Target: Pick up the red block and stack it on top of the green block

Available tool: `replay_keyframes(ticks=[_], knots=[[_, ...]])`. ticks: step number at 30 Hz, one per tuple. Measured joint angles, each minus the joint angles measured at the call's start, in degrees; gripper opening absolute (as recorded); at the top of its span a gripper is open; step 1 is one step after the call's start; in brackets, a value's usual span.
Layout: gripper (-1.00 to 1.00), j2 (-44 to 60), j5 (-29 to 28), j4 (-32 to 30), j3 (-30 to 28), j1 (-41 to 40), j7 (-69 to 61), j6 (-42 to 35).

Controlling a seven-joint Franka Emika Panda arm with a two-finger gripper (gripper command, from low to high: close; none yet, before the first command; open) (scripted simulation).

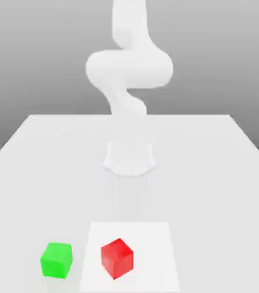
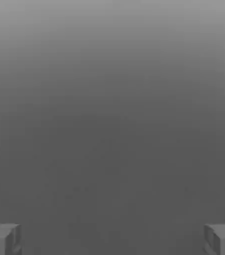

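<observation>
Nothing stacked yet: jaws wide open w/ nothing in grip, red block on white patch of the surface, green block at its 9 o'clock in ext. view, so pick, lift & stack all left.

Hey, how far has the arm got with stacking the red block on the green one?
Nothing of the stack looks done: the small red cube sits on the flat white square, and the small green cube stands apart from it with nothing on top. Nothing is in hand; the gripper is open and empty. Left to do: grasp the red cube, lift it, set it on the green one and release.
</observation>
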Motion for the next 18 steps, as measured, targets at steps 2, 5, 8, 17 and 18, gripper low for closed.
replay_keyframes(ticks=[2,5,8,17,18], knots=[[0.00,4.43,0.66,-1.39,-1.74,1.55,-3.73,1.99],[0.00,10.75,1.73,-3.38,-4.05,3.58,-9.14,4.84],[0.00,17.02,2.72,-5.34,-6.25,5.54,-14.44,7.64],[0.00,35.77,5.69,-11.21,-9.35,8.00,-30.32,16.05],[0.00,37.81,5.70,-11.87,-9.36,7.90,-31.85,17.01]])
